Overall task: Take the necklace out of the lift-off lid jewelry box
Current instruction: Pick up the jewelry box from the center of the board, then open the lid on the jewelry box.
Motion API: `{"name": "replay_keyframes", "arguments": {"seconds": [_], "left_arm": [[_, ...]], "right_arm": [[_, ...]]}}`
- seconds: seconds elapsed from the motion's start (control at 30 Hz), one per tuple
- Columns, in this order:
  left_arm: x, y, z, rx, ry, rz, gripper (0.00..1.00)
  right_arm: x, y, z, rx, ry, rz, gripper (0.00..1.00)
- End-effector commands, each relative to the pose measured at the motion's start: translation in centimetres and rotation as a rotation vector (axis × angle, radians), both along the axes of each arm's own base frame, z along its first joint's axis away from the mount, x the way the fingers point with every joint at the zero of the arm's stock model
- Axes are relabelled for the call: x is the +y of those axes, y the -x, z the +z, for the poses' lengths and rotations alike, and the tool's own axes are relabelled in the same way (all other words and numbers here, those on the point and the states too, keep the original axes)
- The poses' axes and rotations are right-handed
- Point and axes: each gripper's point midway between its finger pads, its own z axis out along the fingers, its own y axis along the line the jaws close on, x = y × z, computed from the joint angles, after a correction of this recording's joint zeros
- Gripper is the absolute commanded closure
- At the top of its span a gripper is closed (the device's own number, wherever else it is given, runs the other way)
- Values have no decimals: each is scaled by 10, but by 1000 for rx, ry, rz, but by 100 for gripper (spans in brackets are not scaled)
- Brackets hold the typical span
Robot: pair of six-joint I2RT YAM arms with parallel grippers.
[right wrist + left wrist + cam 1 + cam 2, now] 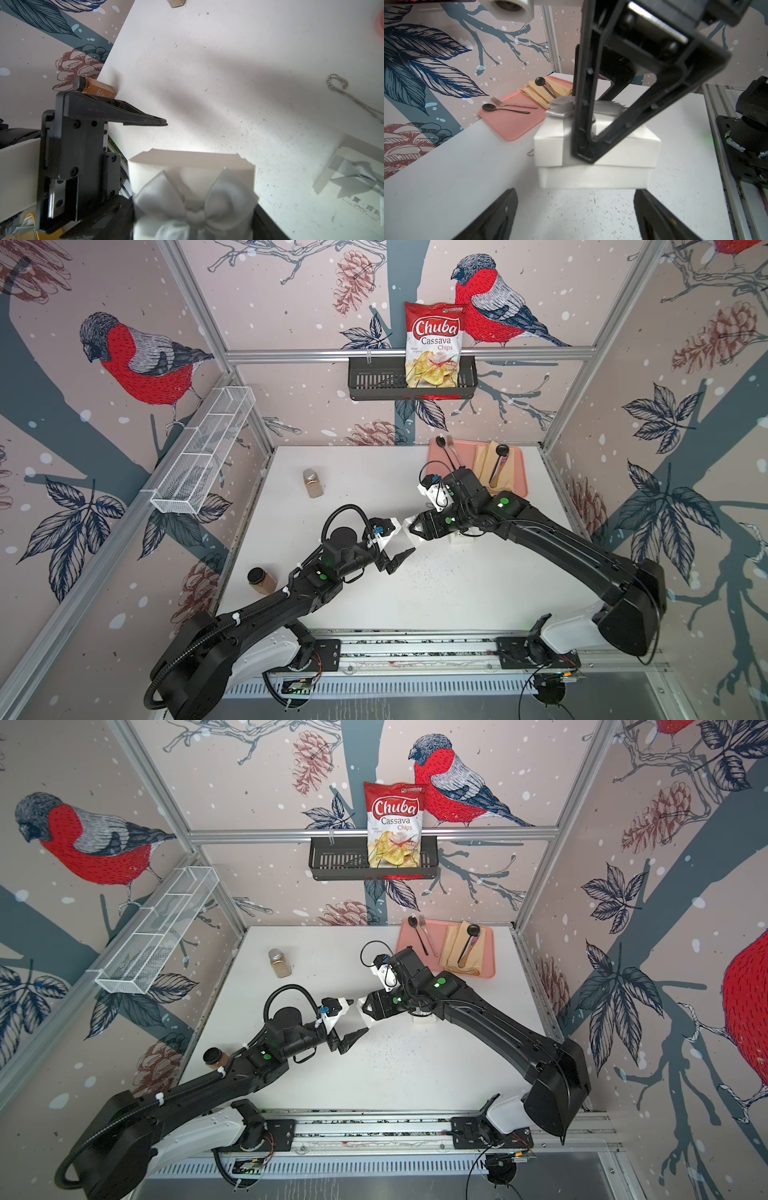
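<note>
The left pincer (574,195) is held spread wide and empty before the box (591,176), while its lid (550,149) is clamped by the right pincer (193,203). The necklace (530,153) is seen on the bench (446,187), just beyond the box from the left pincer. The lid is probably best seated squarely and then released, with the chain left undisturbed.

The jewelry box (550,149) was white with a silver-grey bow (224,193); the tray (512,122) was pink, the necklace (340,91) silvery, the napkin (535,94) yellow.
</note>
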Motion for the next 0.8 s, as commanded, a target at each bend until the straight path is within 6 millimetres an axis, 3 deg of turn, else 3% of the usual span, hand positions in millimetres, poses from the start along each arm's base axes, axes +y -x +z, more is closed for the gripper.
{"name": "replay_keyframes", "arguments": {"seconds": [0.0,0.53,0.77], "left_arm": [[-7,0,21,-73,44,-34,5],[-23,7,27,-57,43,-130,2],[-23,2,18,-29,21,-109,6]], "right_arm": [[4,5,5,3,-18,25,32],[2,1,6,-5,-12,6,32],[2,0,8,-6,-18,5,32]]}}
